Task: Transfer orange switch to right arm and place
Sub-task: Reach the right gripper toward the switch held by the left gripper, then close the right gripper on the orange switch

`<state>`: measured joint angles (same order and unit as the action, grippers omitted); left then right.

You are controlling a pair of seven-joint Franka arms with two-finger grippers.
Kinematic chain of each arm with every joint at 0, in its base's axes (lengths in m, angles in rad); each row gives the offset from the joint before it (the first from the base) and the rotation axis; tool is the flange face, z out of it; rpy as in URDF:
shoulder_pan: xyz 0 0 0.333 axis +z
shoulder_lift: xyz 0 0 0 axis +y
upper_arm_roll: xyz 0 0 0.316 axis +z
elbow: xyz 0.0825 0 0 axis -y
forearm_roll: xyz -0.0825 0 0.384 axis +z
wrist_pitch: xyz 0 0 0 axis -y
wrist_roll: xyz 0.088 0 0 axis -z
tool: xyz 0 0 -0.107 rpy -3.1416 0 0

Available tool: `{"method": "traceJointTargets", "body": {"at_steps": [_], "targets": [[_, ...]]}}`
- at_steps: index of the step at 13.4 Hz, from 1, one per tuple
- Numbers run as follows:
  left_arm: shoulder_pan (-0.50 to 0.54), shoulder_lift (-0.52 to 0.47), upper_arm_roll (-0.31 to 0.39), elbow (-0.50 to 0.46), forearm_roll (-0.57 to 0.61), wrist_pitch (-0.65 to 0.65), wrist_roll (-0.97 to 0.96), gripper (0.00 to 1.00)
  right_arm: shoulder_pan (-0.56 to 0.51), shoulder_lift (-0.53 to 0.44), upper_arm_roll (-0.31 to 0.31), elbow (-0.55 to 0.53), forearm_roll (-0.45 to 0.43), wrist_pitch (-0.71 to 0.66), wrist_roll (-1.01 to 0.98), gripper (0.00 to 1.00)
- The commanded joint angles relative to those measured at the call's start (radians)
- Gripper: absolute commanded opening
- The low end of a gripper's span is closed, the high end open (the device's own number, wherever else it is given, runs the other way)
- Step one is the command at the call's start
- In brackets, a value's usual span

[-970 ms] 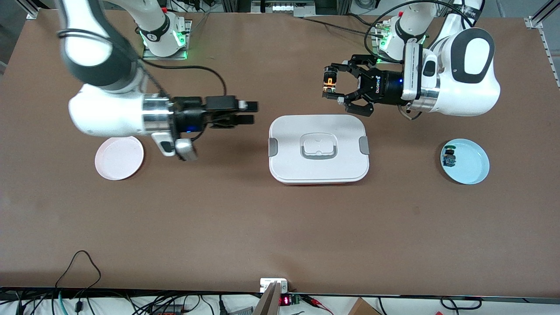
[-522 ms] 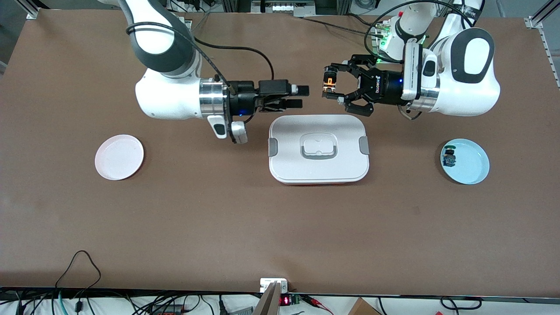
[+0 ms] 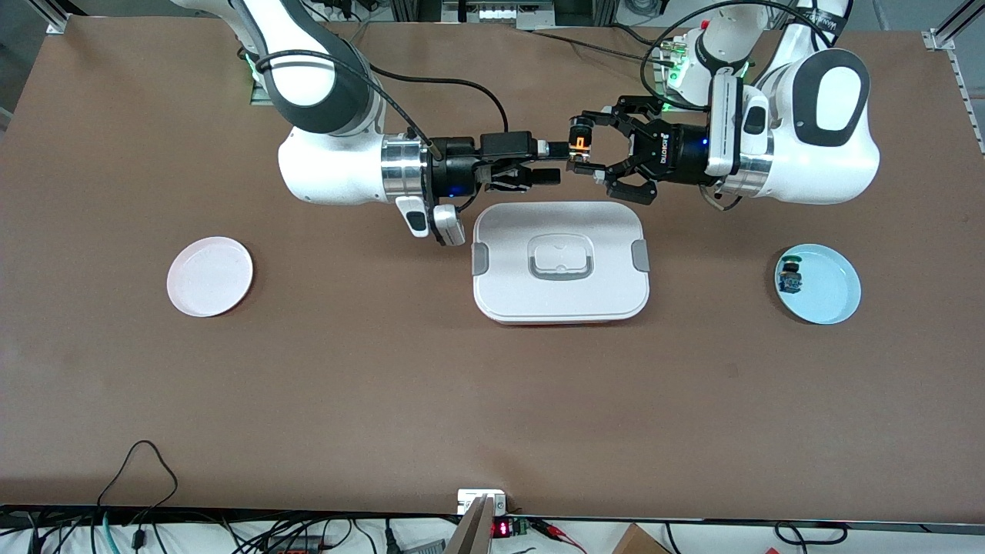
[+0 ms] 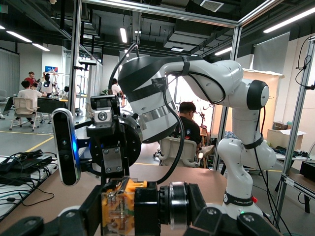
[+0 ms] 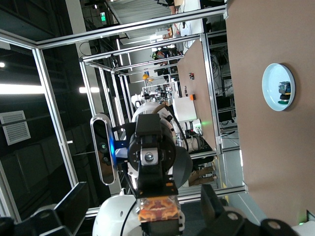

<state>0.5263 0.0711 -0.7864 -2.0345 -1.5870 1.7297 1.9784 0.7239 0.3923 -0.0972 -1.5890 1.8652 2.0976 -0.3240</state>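
Brown table (image 3: 385, 385) | left tool (image 3: 582, 151) clamps orange switch (image 3: 579, 143) | right tool (image 3: 555, 160) apart, seemingly just beside it

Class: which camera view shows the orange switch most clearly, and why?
The left wrist view: the orange switch fills the foreground, orange body and black head both plain, clamped in the left pincer. The front view shows only a small orange speck. The right wrist view shows its orange end head-on.
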Motion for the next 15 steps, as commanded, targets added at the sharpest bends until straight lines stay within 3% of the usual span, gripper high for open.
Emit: {"method": "traceJointTargets", "body": {"at_steps": [1, 11, 15], "targets": [[0.021, -0.034, -0.016, -0.021, -0.033, 0.004, 0.022, 0.03, 0.032, 0.011, -0.012, 0.001, 0.029, 0.021, -0.069, 1.0], [0.021, -0.034, -0.016, -0.021, -0.033, 0.004, 0.039, 0.04, 0.078, -0.004, -0.01, 0.001, 0.031, 0.095, -0.067, 0.98], [0.021, -0.033, -0.016, -0.029, -0.034, 0.004, 0.042, 0.04, 0.077, -0.006, -0.01, 0.001, 0.029, 0.095, -0.069, 0.91]]}}
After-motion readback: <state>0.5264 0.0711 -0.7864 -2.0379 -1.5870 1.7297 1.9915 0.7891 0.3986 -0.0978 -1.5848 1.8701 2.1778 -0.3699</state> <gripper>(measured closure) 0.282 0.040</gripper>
